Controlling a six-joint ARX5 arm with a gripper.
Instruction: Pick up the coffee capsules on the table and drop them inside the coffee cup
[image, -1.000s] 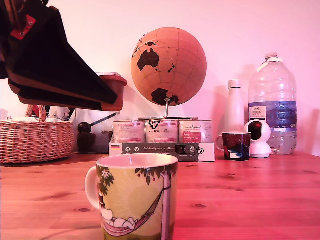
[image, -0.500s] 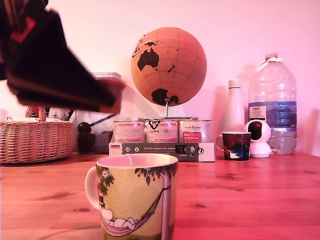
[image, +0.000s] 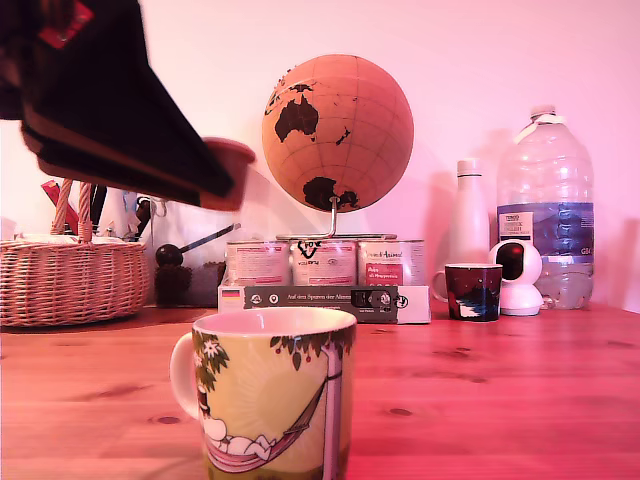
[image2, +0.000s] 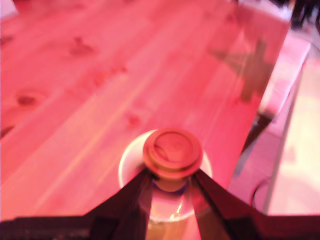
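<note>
Gripper (image2: 171, 182) round tapered capsule (image2: 172, 152)

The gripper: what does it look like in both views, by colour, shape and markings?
The gripper is black. In the exterior view it is a broad, angular wedge tapering toward its tip, with a small red patch near the top. In the wrist view, two flat black fingers converge in a V. No cables visible.
</note>
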